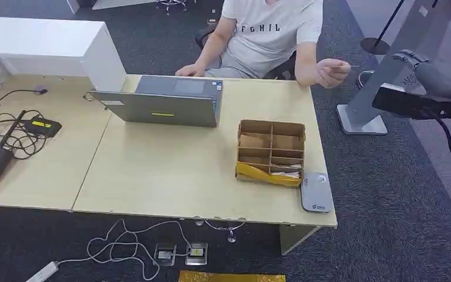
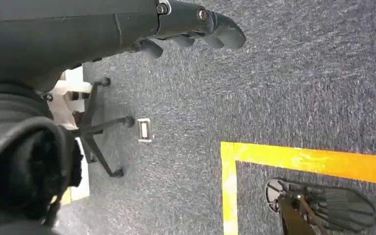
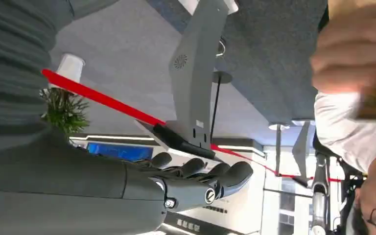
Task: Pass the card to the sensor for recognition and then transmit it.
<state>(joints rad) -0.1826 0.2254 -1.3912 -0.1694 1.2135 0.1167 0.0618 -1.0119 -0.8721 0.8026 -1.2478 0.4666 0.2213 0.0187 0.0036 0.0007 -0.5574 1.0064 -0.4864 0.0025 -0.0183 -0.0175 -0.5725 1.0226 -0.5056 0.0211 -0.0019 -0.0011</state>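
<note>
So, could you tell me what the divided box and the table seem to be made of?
Box: looks like brown corrugated cardboard, matte, with thin dividers and yellow tape along its front. Table: apparently pale wood-look laminate board, smooth and low-sheen, with a seam between panels.

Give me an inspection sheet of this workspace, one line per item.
Surface: light wooden table, with a white raised counter at its far left corner.
Job's things: card held up by the seated person's hand; grey sensor flat at the table's near right corner.
Clutter: divided cardboard box beside the sensor; open laptop; black devices at the left end.
Hands: right hand raised, holding nothing, fingers slightly curled; left hand hanging over the carpet, holding nothing.
Cables: black coil on the table's left end; white lead on the floor to floor sockets.
Surroundings: dark carpet, yellow floor tape, grey stand at the right.
</note>
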